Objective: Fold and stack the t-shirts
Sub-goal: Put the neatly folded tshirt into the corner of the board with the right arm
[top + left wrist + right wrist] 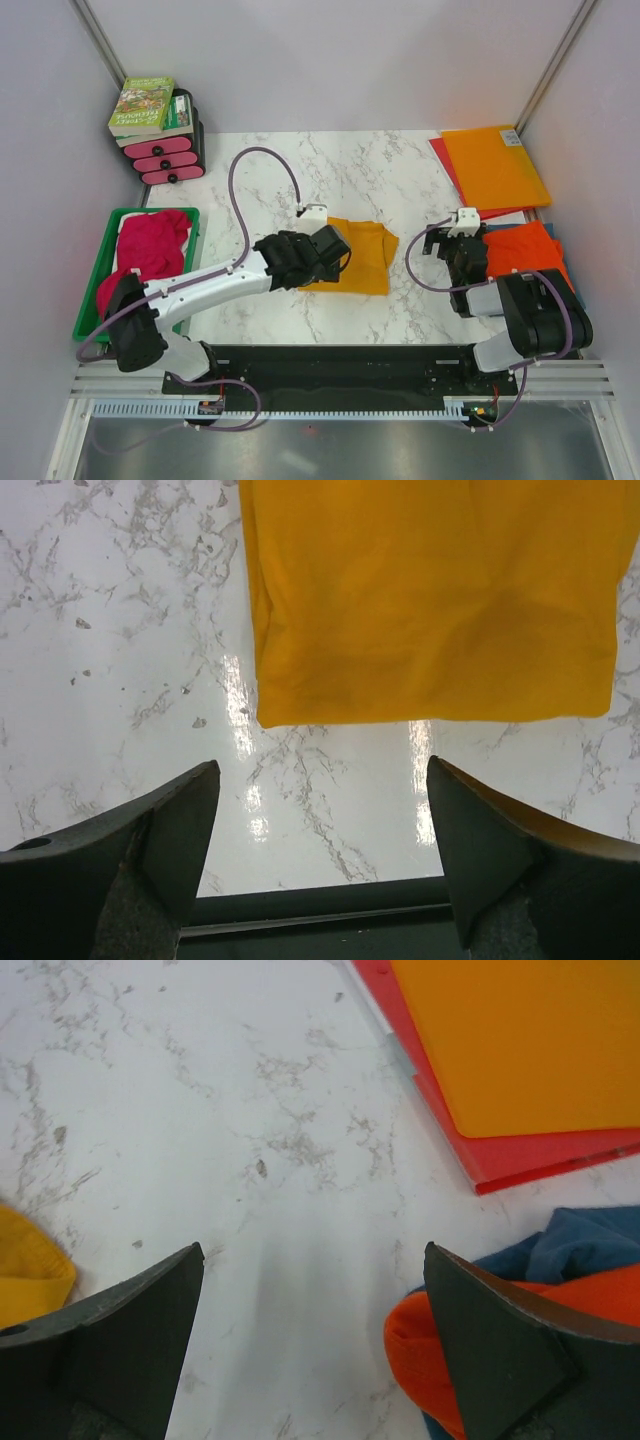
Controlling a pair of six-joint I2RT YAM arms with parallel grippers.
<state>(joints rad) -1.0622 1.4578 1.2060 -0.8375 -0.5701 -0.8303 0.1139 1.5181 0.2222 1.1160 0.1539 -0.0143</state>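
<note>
- Hovering over the counter [120, 630], the left claw [320, 780] stands spread and empty; the folded golden-orange t-shirt [430, 600] lies flat just ahead of its tips.
- Right claw [315, 1260] gapes too, holding nothing; the red-orange t-shirt [415, 1345], lying on a blue t-shirt [580, 1240], sits just beside its right finger.
</note>
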